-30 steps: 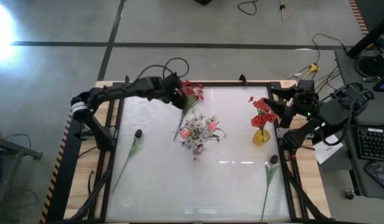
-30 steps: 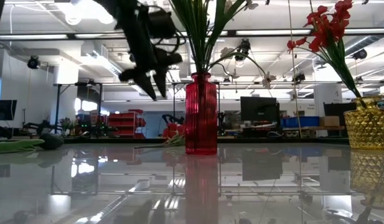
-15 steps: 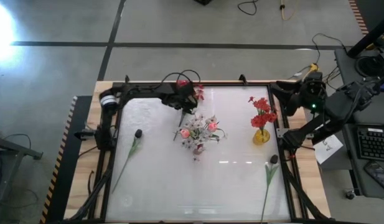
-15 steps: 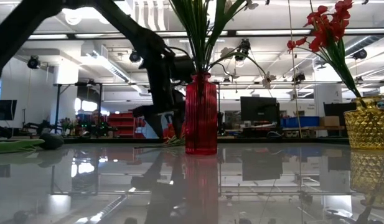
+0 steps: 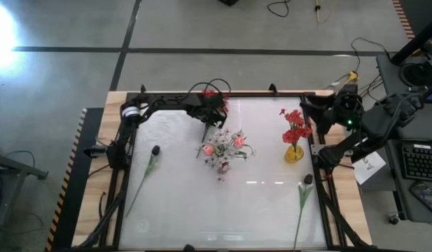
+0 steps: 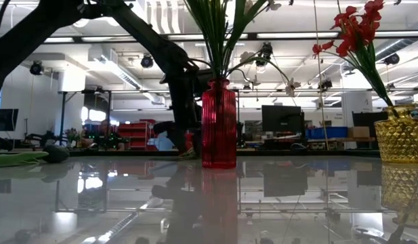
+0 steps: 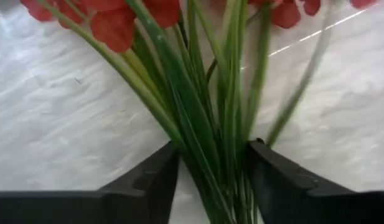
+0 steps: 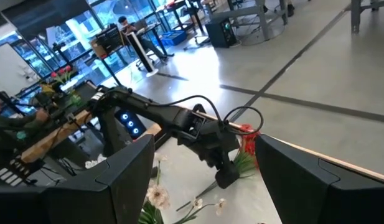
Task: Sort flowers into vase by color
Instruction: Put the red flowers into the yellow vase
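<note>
**Red spray lying at the far edge, left gripper straddling its stalks**

Here the table (image 5: 201, 203) is carrying two vases: a red vase (image 6: 218, 123) near the middle, holding pink buds and white sprays, and a yellow vase (image 5: 293, 153) toward the right side, holding red blossoms (image 5: 294, 124). A red-blossom spray (image 7: 198, 81) is lying flat near the far edge, just beyond the red vase. Two more stems (image 5: 147, 171) are lying well apart nearer the front corners.

The left gripper (image 7: 210, 165) is sitting low over that spray, its fingers (image 7: 151, 177) spread with the bundle of green stalks between them; they are not yet pinching. The right gripper (image 8: 204, 180) is waiting off the right side, spread and holding nothing.

The spray is probably handling as a very light, springy thing: thin stalks that bend and slide on the glossy top, with a bushy head that could snag. The gathered stalks below the blossoms look like the place to grip, so that no single strand is slipping out.
</note>
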Robot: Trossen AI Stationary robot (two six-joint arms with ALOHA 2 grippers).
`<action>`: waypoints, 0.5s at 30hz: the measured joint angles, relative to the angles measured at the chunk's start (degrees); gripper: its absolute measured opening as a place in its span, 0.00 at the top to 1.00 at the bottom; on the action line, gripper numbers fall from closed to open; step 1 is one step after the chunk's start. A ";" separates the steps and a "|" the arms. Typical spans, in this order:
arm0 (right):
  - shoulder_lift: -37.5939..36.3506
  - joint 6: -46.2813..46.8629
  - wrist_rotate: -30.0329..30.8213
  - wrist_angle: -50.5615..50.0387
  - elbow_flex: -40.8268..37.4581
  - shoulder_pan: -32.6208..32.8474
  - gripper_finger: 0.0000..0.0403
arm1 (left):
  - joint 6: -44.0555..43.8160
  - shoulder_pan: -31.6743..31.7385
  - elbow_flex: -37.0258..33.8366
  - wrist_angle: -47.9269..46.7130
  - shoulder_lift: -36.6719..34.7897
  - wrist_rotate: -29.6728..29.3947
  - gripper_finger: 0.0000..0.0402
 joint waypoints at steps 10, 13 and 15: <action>0.01 -1.08 0.00 0.09 0.00 0.00 0.33 | 4.19 -0.64 -0.30 -0.07 -2.91 -1.88 0.97; 0.01 -3.11 0.41 0.19 0.00 0.00 0.33 | 5.12 -0.59 -0.28 -0.75 -6.68 -2.56 0.96; 0.01 -4.71 0.48 0.57 0.00 0.00 0.33 | 5.78 -0.59 -0.28 -1.01 -9.78 -3.68 0.98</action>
